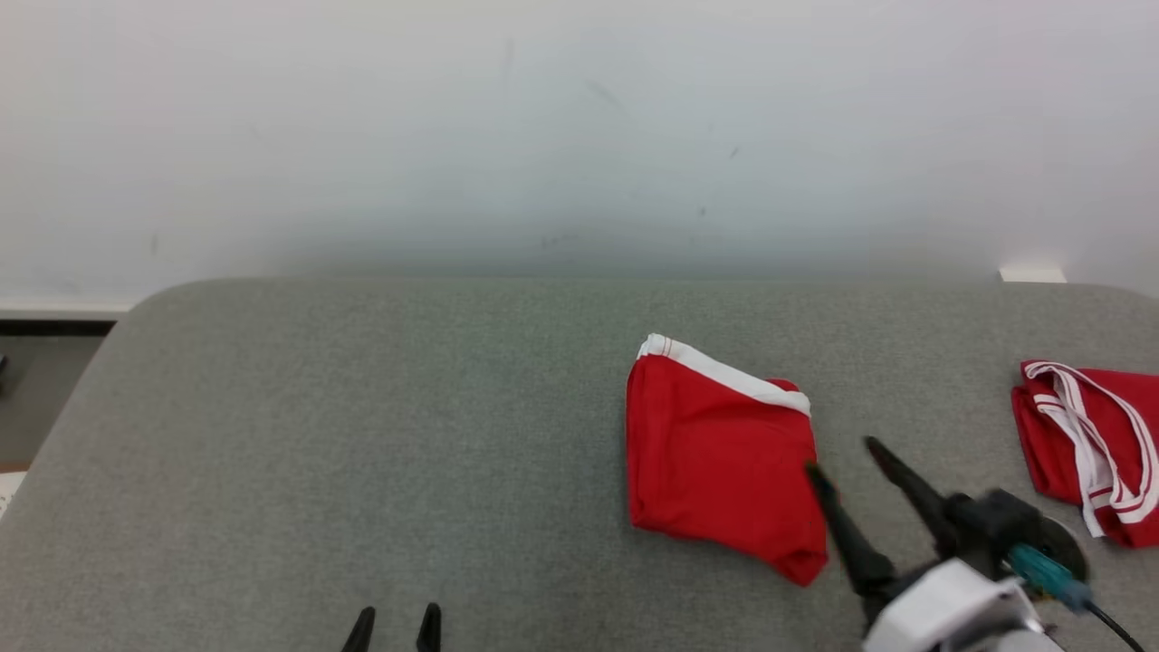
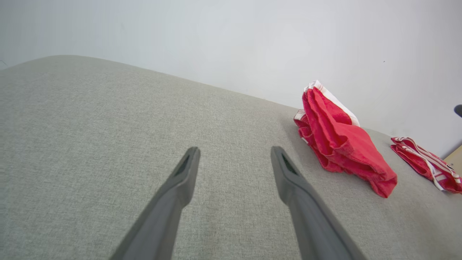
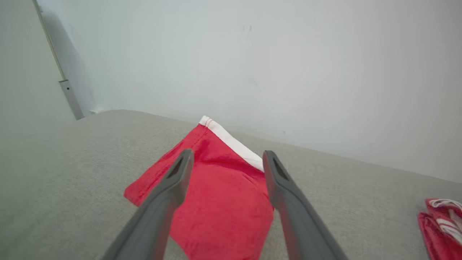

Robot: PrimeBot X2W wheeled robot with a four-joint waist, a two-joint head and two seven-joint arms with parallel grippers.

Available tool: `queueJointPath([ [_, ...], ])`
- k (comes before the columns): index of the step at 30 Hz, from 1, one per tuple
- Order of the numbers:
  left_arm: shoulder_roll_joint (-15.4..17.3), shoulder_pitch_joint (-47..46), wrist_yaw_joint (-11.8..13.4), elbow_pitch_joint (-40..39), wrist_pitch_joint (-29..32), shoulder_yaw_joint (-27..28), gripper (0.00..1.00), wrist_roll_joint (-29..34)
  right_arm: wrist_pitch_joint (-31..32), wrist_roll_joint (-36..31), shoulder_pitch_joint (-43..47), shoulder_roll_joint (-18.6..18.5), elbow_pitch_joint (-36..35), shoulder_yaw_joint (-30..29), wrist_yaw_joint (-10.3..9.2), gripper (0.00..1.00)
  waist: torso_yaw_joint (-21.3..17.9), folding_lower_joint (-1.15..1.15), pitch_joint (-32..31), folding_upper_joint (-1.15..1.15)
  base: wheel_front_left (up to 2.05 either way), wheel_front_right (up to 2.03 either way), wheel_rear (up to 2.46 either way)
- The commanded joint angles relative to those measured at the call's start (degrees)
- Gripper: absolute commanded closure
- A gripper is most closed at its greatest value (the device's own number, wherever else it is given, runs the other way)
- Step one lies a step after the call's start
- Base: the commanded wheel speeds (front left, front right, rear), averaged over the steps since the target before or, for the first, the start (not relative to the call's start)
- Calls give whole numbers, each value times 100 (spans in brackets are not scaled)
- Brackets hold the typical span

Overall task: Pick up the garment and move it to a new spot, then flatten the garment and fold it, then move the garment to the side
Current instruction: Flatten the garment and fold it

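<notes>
The garment [image 1: 720, 453] is a red piece with a white band along its far edge, lying folded on the grey cushioned surface [image 1: 362, 435], right of centre. My right gripper [image 1: 842, 455] stands open at its right edge, the fingertips clear of the cloth and nothing held. The right wrist view shows the garment [image 3: 223, 202] spread beneath the open right gripper [image 3: 226, 160]. My left gripper [image 1: 394, 618] is open at the bottom edge, far left of the garment. From the left wrist the garment [image 2: 343, 144] lies to the right of the open left gripper [image 2: 234, 159].
A second red garment [image 1: 1091, 448] with white stripes lies bunched at the right edge of the surface, also seen as a red bundle [image 2: 426, 162] and a red bundle [image 3: 442, 224]. A pale wall [image 1: 579, 136] rises behind. The surface's left corner [image 1: 136, 312] rounds off towards the floor.
</notes>
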Motion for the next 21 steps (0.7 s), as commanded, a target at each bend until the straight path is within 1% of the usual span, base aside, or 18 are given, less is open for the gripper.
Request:
queueJointPath([
  [1, 19, 103, 17, -38, 0, 45, 0, 91, -189, -231, 248, -123, -44, -232, -13, 0, -35, 0, -62, 0, 0, 0, 0],
  [4, 20, 146, 35, -104, 0, 98, 0, 95, -542, -496, 670, -102, -75, -803, -13, 0, -32, 0, -118, 0, 0, 0, 0],
  [6, 19, 193, 59, -134, 0, 101, 0, 59, -675, -601, 926, -53, -60, -1187, -13, 0, -22, 0, -146, 0, 0, 0, 0],
  [8, 19, 229, 73, -156, 0, 114, 0, 36, -751, -732, 1119, 15, -40, -1452, -13, 0, -12, 0, -152, 0, 0, 0, 0],
  [9, 19, 240, 79, -166, 0, 120, 0, 27, -779, -792, 1183, 53, -28, -1560, -13, 5, -10, 0, -149, 0, 0, 0, 0],
  [10, 19, 247, 79, -177, 0, 119, 0, 24, -795, -835, 1232, 86, -14, -1614, -13, 53, -8, 0, -139, 0, 0, 0, 0],
  [11, 19, 261, 73, -170, 0, 113, 0, 32, -802, -824, 1259, 126, -9, -1648, -13, 90, -5, 0, -127, 0, 0, 0, 0],
  [12, 19, 280, 55, -141, 0, 105, 0, 64, -755, -721, 1278, 171, 4, -1653, -13, 100, 2, 0, -108, 0, 0, 0, 0],
  [14, 20, 244, 25, -130, 0, 111, 0, 114, -672, -509, 1182, 262, -42, -1635, -13, 100, 24, 0, -52, 0, 0, 0, 0],
  [16, 19, 187, -16, -122, 0, 114, 0, 137, -557, -424, 987, 270, -60, -1618, -13, 100, 63, 0, 16, 0, 0, 0, 0],
  [21, 19, -9, -95, -136, 0, 71, 0, 159, -143, -575, 289, 385, 230, -1421, -13, 100, 268, 0, 328, 0, 0, 0, 0],
])
